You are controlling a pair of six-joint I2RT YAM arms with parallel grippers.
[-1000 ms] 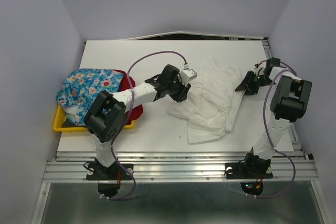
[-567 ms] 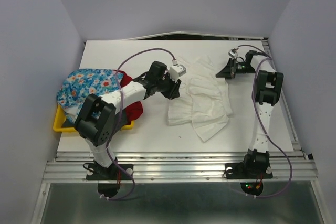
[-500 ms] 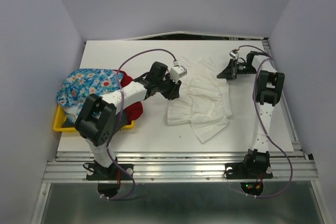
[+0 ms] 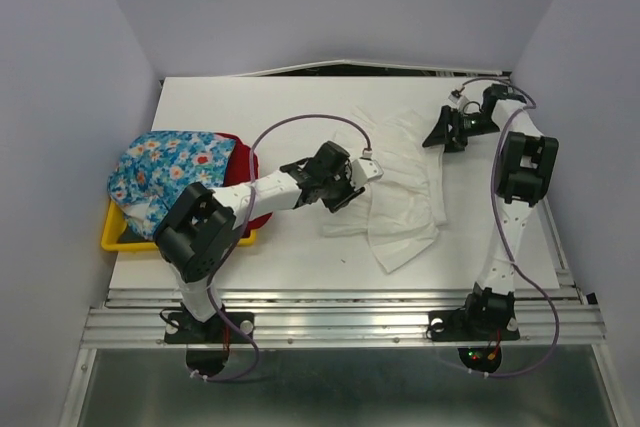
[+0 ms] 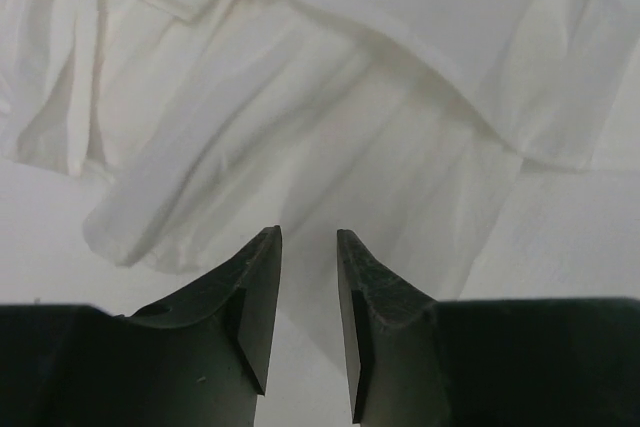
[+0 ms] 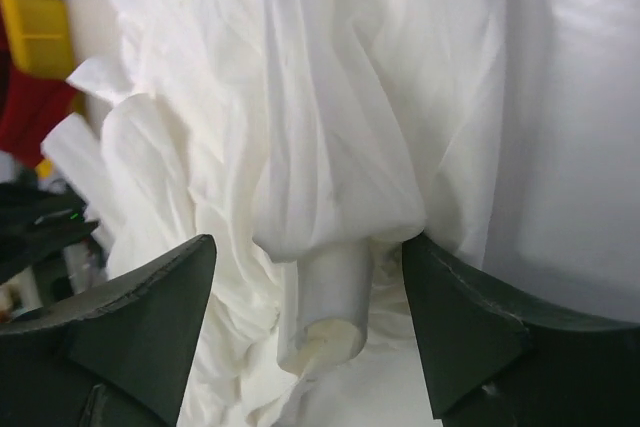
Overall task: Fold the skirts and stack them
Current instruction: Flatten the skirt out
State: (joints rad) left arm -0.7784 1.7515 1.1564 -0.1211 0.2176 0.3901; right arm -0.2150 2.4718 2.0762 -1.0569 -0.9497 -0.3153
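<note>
The thin white skirt (image 4: 400, 187) lies rumpled on the middle-right of the table. My left gripper (image 4: 352, 192) sits low at its left edge; in the left wrist view (image 5: 308, 247) the jaws stand a narrow gap apart with nothing between them, over the white skirt (image 5: 330, 97). My right gripper (image 4: 434, 137) is at the skirt's far right corner, wide open (image 6: 310, 287), with a rolled fold of the white skirt (image 6: 330, 197) between the jaws, not pinched. The blue flower-print skirt (image 4: 170, 172) and the red skirt (image 4: 258, 209) are piled at the left. The dark grey dotted skirt is out of view.
The yellow tray (image 4: 115, 239) sits under the blue and red skirts at the table's left edge. The white table (image 4: 300, 247) has walls on the left, back and right. The tray (image 6: 35, 17) also shows far off in the right wrist view.
The white skirt has been drawn in from a wide spread to a narrower heap. My right gripper moved from its right side to its far corner. My left gripper moved toward the front along its left edge.
</note>
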